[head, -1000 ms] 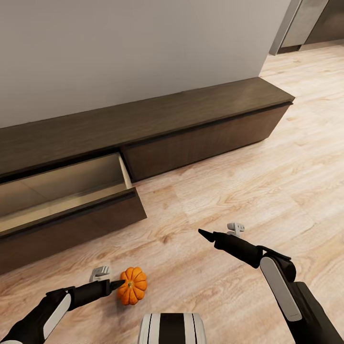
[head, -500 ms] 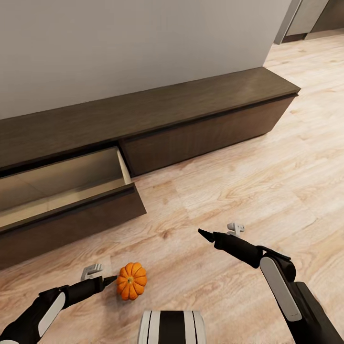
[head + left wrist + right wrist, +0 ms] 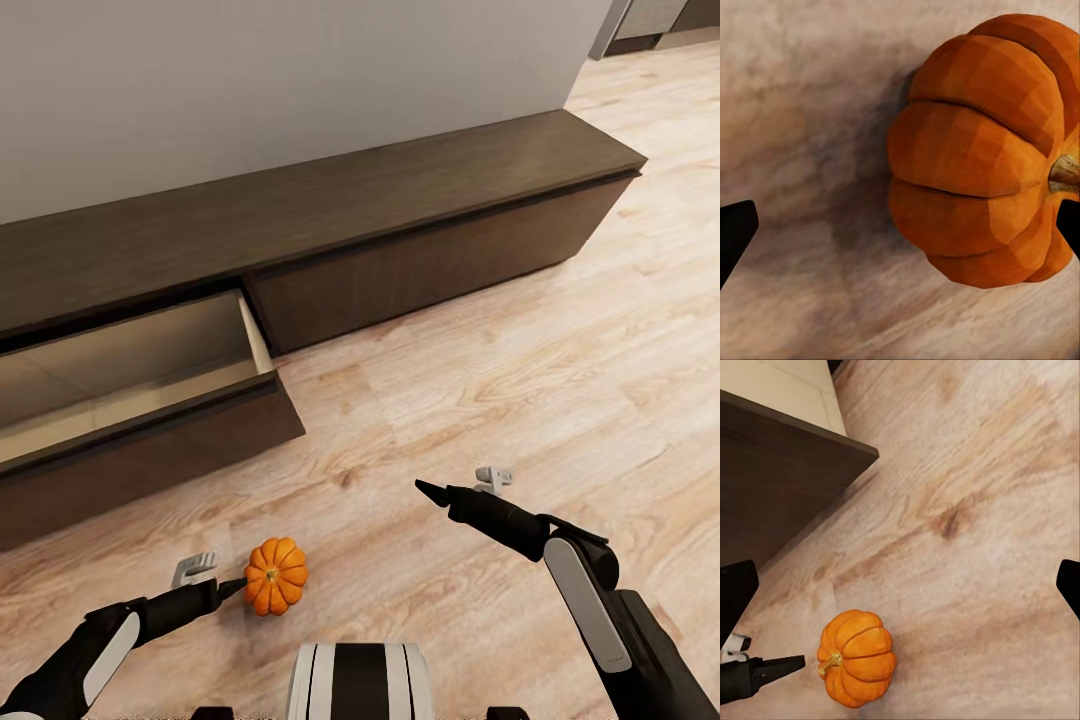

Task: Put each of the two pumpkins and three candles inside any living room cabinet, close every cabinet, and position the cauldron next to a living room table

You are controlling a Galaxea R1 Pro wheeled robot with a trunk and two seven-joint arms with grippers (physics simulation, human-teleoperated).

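Note:
An orange ribbed pumpkin (image 3: 275, 575) lies on the plank floor, close in front of my base. My left gripper (image 3: 236, 588) is low beside it, open, one fingertip at the pumpkin's side. In the left wrist view the pumpkin (image 3: 975, 150) lies between the wide-apart fingers (image 3: 735, 232), nearer to one of them. My right gripper (image 3: 430, 492) hangs open over bare floor to the right; its camera looks down on the pumpkin (image 3: 857, 658). The long dark cabinet (image 3: 350, 210) runs along the wall, its left drawer (image 3: 150, 445) pulled out with nothing visible inside.
The drawer's corner (image 3: 832, 442) juts out over the floor near the pumpkin. The cabinet's right drawer front (image 3: 430, 260) is shut. Open plank floor (image 3: 560, 380) spreads to the right, with a doorway at the far upper right.
The camera has shifted, so the cabinet sits higher in the picture. The left gripper drew back slightly from the pumpkin, which stays on the floor. The right arm holds its pose.

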